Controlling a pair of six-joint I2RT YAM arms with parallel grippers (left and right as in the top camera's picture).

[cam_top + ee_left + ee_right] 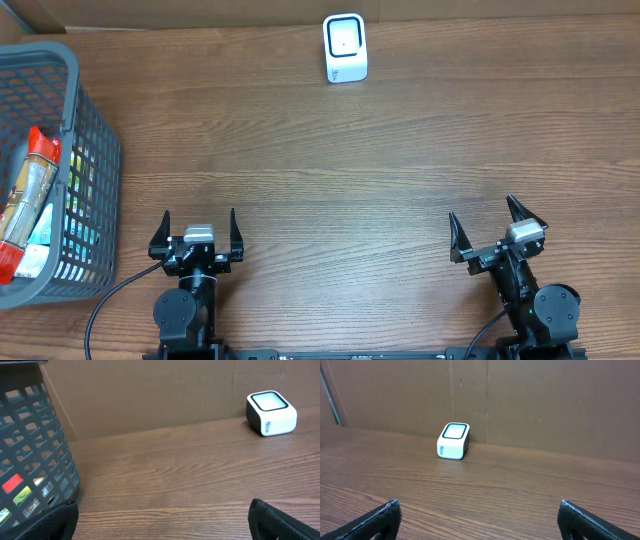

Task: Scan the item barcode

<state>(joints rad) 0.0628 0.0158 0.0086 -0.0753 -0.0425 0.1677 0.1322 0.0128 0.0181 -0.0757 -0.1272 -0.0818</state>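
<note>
Left pincer (199,222) and right pincer (482,210) are both spread wide open with nothing in them, parked at the near edge of the table (330,170). The packet (28,195) (red at both ends) lies in the grey basket (97,150) far left. The white scanner (345,47) stands at the back, well apart.

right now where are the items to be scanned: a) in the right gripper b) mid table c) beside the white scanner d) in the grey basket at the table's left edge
D: the packaged items lie inside the grey basket at the left edge, while the white scanner stands alone at the far side.
</note>
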